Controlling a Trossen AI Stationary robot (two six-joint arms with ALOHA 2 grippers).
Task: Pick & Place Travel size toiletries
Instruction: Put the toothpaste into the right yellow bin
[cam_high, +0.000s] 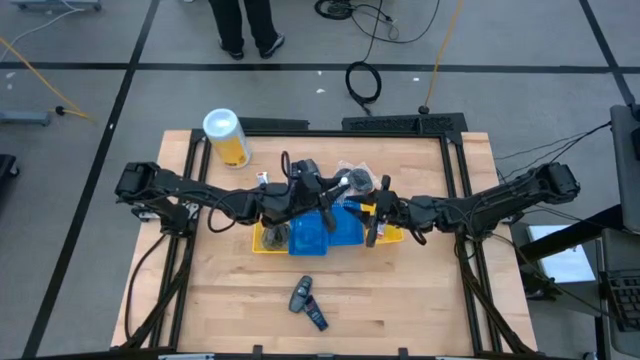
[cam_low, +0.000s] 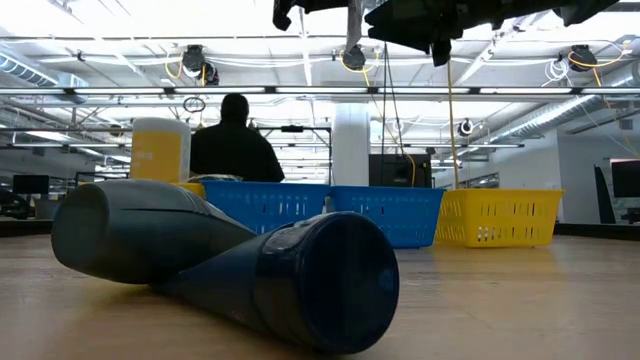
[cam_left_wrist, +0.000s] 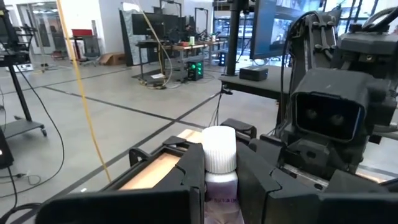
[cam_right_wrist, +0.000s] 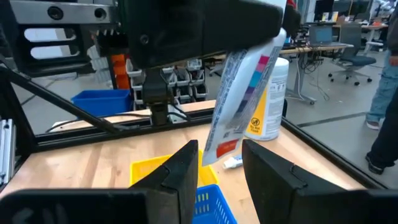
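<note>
left gripper (cam_left_wrist: 221, 180) clamped on white tube (cam_left_wrist: 219, 158) above blue bin (cam_high: 325, 235), right gripper (cam_right_wrist: 221, 165) parted

The tabletop (cam_high: 230, 300) is pale blond wood, and on it a blue bin (cam_high: 325, 235) sits beside a yellow bin (cam_high: 268, 243). The canister (cam_high: 226, 137) behind the bins is yellow with a white lid; the two small bottles (cam_high: 308, 303) in front of the bins are dark navy and grey. The tube (cam_left_wrist: 220, 168) between the dark left fingers (cam_left_wrist: 168, 186) has a ribbed white cap and pale lilac body.
</note>
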